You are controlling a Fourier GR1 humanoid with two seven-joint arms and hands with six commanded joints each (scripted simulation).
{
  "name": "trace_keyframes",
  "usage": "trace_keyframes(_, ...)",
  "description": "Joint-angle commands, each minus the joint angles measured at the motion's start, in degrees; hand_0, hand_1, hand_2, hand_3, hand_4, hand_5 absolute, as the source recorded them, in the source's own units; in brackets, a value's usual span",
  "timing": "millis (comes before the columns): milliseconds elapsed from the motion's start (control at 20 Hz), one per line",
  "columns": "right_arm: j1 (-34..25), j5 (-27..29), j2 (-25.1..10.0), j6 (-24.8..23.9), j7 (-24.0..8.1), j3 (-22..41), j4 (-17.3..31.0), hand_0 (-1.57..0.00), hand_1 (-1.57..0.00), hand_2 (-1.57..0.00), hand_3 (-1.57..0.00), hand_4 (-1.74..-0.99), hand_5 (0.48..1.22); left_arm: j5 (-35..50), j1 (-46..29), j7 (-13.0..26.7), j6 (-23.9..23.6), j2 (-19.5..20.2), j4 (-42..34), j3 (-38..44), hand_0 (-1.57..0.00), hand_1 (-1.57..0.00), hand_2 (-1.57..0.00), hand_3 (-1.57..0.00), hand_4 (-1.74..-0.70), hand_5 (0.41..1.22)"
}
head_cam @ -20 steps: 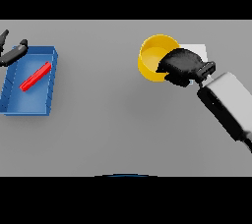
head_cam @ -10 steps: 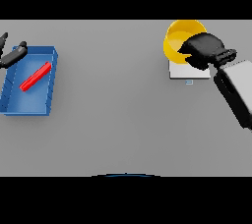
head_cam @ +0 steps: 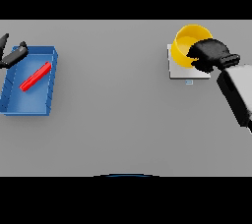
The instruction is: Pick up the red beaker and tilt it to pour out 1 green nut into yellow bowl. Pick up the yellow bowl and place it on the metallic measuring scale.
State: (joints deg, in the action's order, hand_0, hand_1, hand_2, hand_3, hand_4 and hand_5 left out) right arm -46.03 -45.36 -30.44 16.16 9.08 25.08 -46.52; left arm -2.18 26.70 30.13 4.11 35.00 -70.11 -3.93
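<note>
The yellow bowl is over the metallic measuring scale at the table's right, tilted toward me. My right hand is curled round the bowl's right rim. Whether the bowl rests on the scale or hangs just above it I cannot tell. A red beaker lies on its side inside a blue tray at the left. My left hand shows at the far left edge by the tray's back corner, fingers relaxed and holding nothing. No green nut is visible.
The blue tray takes up the left side of the grey table. The scale has a small display tab at its front edge. My right forearm slants in from the right edge.
My right hand has carried the yellow bowl a little further right and down, over the scale. The left hand and the tray have stayed put.
</note>
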Motion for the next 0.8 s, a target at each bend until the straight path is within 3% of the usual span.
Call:
trace_keyframes(0, -0.58, -0.13, 0.39, -0.12, -0.24, -0.05, 1.03, -1.57, -1.57, -1.38, -1.38, -1.741, 1.221, -0.18, 0.27, 0.18, 0.11, 0.1, 0.67, 0.01, 0.0, 0.0, 0.0, 0.0, -0.85, 0.807)
trace_keyframes(250, -1.08, -0.18, 1.3, -0.53, 0.62, 0.09, 3.91, -1.57, -1.57, -1.37, -1.45, -1.741, 1.221, 0.03, 0.56, -0.25, 0.62, 0.09, 0.38, -0.15, 0.0, 0.0, 0.0, 0.0, -0.84, 0.783)
trace_keyframes(350, -1.3, 0.05, 1.16, 0.02, 0.07, -0.07, 4.21, -1.57, -1.5, -1.44, -1.25, -1.741, 1.221, 0.13, 0.28, -0.24, 0.99, 0.7, 0.34, 0.12, 0.0, 0.0, 0.0, 0.0, -0.84, 0.779)
trace_keyframes(400, -0.97, -0.05, 0.99, 0.26, 0.15, 0.09, 3.88, -1.56, -1.43, -1.34, -1.11, -1.682, 1.221, 0.35, 0.84, 0.72, 1.16, 0.48, 0.31, 0.02, 0.0, 0.0, 0.0, 0.0, -0.84, 0.775)
trace_keyframes(500, -0.65, 0.67, 0.64, 1.14, -0.69, -0.44, 3.12, -1.33, -1.12, -1.01, -0.82, -1.592, 1.074, 0.39, 0.15, -0.1, 1.1, 0.47, -0.02, 0.01, 0.0, 0.0, 0.0, 0.0, -0.84, 0.774)
trace_keyframes(550, -0.65, 1.38, 1.07, 1.62, -0.97, -1.02, 3.73, -1.15, -0.96, -0.85, -0.69, -1.559, 1.014, 0.49, 0.74, 0.17, 1.25, 0.42, 0.91, 0.22, 0.0, 0.0, 0.0, 0.0, -0.83, 0.771)
trace_keyframes(650, -0.37, 2.59, 1.24, 2.86, -1.66, -1.78, 2.93, -0.76, -0.67, -0.58, -0.48, -1.513, 0.923, 0.69, 0.32, -0.06, 0.86, 0.44, 0.39, 0.51, 0.0, 0.0, 0.0, 0.0, -0.84, 0.764)
trace_keyframes(750, 0.11, 3.05, 1.38, 3.65, -2.62, -1.99, 2.49, -0.48, -0.46, -0.38, -0.32, -1.485, 0.863, 0.8, 0.28, -0.48, 0.76, -0.03, 0.39, 0.37, 0.0, 0.0, 0.0, 0.0, -0.84, 0.76)
